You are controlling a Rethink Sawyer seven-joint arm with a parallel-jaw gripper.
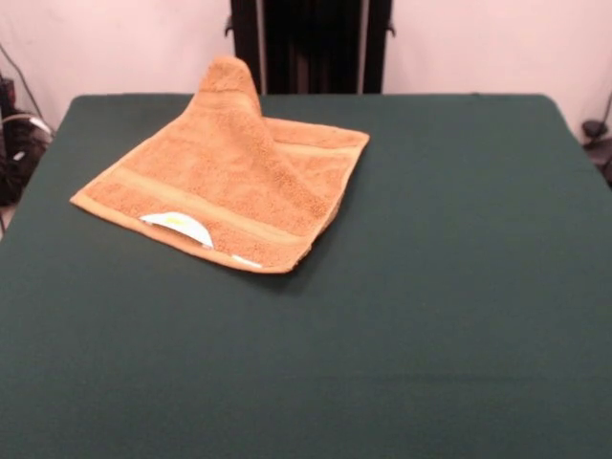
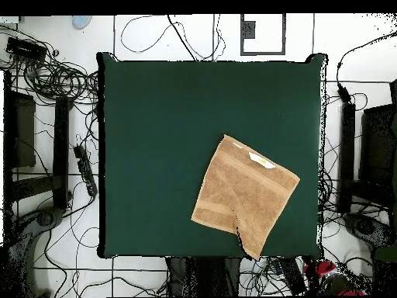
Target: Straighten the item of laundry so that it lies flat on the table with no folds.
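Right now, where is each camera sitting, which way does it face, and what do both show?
Front view: across the dark green table, facing the robot's dark pedestal at the top; no gripper shows.
Overhead view: above the table, looking straight down, the robot's base at the bottom; no gripper shows.
Shared: the orange-tan terry towel, white label, one corner peaked up nearest the robot.

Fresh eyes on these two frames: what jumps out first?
The orange-tan towel against the dark green table: in the front view it lies left of centre toward the far edge, with its far corner standing up in a peak, so it is not flat. Next, the white label at its near edge. The gripper shows in neither view. The overhead view shows tangled cables on the floor around the table.
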